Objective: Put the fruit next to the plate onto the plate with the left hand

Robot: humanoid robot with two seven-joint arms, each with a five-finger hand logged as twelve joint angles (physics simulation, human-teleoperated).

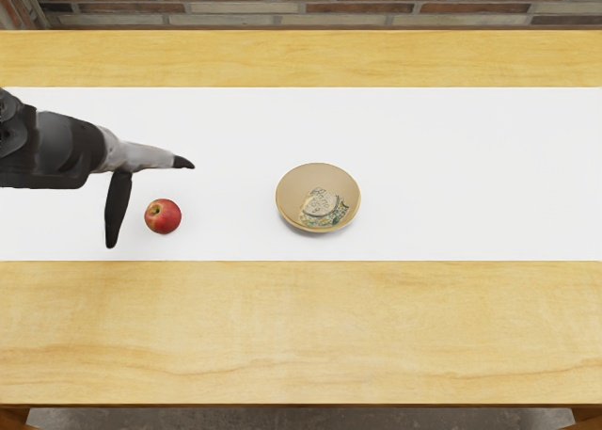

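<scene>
A red apple (163,216) lies on the white runner, left of a tan plate (297,187) that has a green-and-white pattern inside. My left hand (141,181) comes in from the left edge and hovers just up and left of the apple. Its fingers are spread open: one dark-tipped finger (179,163) points right above the apple, another (117,209) hangs down beside the apple's left side. Nothing is held. The plate carries no fruit. The right arm does not show.
A white runner (451,167) crosses the wooden table (301,326) from left to right. A brick wall (301,2) stands behind the table's far edge. Only bare runner lies between apple and plate.
</scene>
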